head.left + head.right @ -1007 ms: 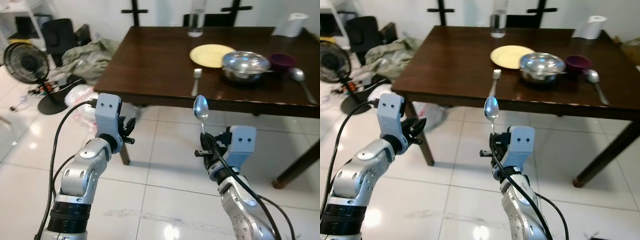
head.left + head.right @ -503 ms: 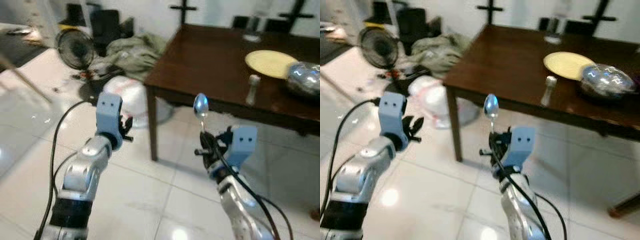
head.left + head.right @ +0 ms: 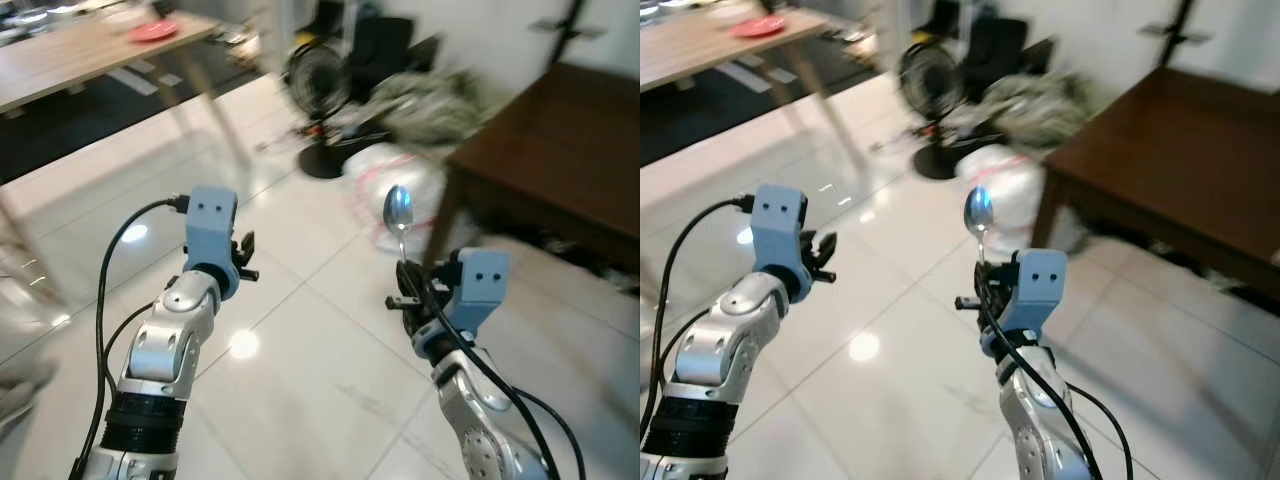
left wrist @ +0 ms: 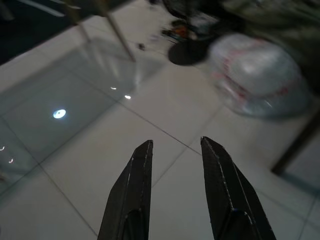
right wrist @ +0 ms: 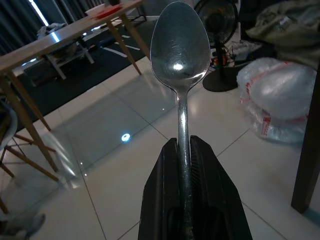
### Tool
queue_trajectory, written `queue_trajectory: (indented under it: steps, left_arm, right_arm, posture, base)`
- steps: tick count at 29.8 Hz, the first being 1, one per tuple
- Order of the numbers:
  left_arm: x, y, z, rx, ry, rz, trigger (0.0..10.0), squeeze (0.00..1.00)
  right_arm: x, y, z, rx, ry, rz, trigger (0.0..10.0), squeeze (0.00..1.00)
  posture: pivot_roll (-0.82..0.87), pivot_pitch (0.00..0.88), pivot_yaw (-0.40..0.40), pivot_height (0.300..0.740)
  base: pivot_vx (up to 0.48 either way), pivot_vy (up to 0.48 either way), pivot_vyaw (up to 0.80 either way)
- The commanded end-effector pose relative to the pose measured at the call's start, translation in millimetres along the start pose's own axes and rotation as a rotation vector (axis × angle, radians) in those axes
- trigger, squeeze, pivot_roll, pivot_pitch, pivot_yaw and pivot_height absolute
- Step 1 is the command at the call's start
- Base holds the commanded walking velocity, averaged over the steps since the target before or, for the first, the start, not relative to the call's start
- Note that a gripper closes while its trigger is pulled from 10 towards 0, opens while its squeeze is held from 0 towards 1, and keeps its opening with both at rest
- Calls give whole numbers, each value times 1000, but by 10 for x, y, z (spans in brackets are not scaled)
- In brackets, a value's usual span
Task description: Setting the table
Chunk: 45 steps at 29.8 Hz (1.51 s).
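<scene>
My right gripper (image 3: 405,285) is shut on the handle of a silver spoon (image 3: 398,211), which points forward, about level, with its bowl at the far end; the right wrist view shows the spoon (image 5: 180,47) clamped between the black fingers (image 5: 162,185). My left gripper (image 3: 243,258) is raised at chest height over the white tiled floor, and its two fingers (image 4: 135,185) stand apart with nothing between them. The dark wooden table (image 3: 560,150) is off to the right, with only its near corner in sight.
A black floor fan (image 3: 318,85), a pile of grey-green cloth (image 3: 440,100) and a white plastic bag (image 3: 395,185) lie on the floor beside the dark table. A light wooden table (image 3: 90,50) with a red dish (image 3: 160,30) stands at the far left. Open tiled floor lies ahead.
The whole view has swung to the left: the dark table slid to the right edge and the light wooden table came in. Both grippers keep their pose; the spoon stays held.
</scene>
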<state>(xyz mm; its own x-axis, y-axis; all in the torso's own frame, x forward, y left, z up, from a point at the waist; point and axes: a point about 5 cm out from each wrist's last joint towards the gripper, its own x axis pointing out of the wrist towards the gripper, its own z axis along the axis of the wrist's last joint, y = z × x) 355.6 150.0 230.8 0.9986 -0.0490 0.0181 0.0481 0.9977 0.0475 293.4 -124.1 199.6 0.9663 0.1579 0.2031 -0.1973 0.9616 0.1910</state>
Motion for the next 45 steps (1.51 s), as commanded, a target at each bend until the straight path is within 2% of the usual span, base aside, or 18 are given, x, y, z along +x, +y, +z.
queue_trajectory:
  steps: [1, 45]
  left_arm:
    - [21, 24, -33, 7, 11, 30, 10000, 0]
    - [42, 59, -17, -4, -2, 63, 10000, 0]
  right_arm:
    - [-18, 8, -13, 8, 5, 0, 10000, 0]
    - [-21, 17, -14, 1, 3, 8, 10000, 0]
  posture:
    - [53, 145, 137, 740]
    - [55, 143, 138, 740]
  base:
    - [469, 0, 0]
    - [471, 0, 0]
